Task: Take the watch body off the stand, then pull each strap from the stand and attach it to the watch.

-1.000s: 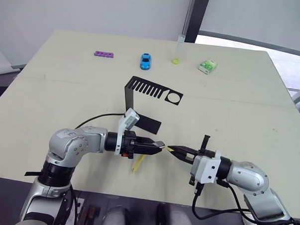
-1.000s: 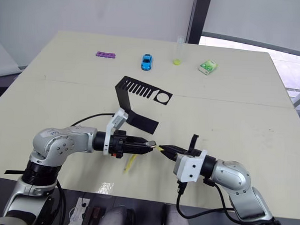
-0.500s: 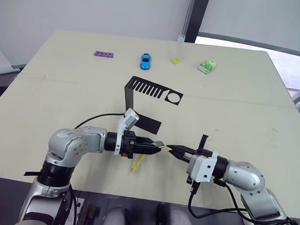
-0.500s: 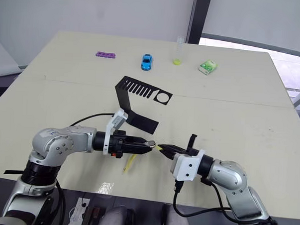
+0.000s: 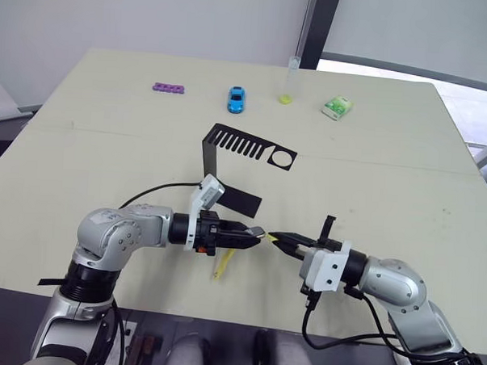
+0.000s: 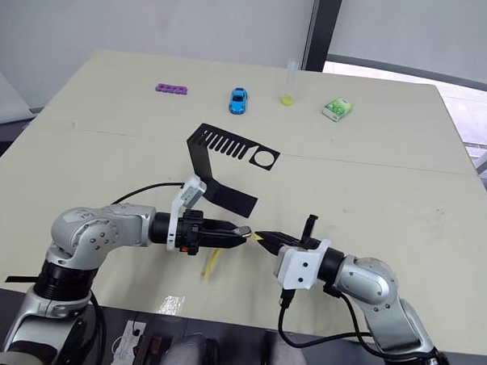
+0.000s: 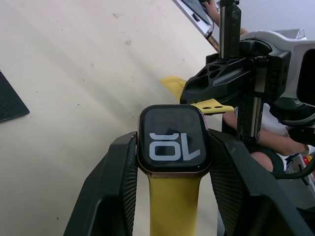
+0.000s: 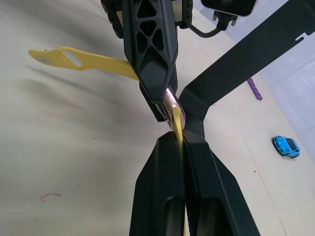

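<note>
My left gripper (image 5: 249, 234) is shut on the gold watch body (image 7: 173, 140), pinching its sides with the lit screen facing the wrist camera. One yellow strap (image 7: 172, 202) is joined to the body and hangs toward the table (image 5: 221, 265). My right gripper (image 5: 278, 241) is shut on the second yellow strap (image 8: 177, 129), whose free end meets the watch body's edge (image 8: 172, 104). Both grippers face each other tip to tip just above the table's near edge. The black stand (image 5: 219, 160) stands behind them with nothing on it.
Along the table's far side lie a purple piece (image 5: 168, 88), a blue toy car (image 5: 236, 99), a clear tube with a yellow-green bottom (image 5: 288, 85) and a small green box (image 5: 336, 107). The table's front edge runs right under both arms.
My right gripper has edged left with its strap, closing the small gap to the watch body. The left gripper has held still.
</note>
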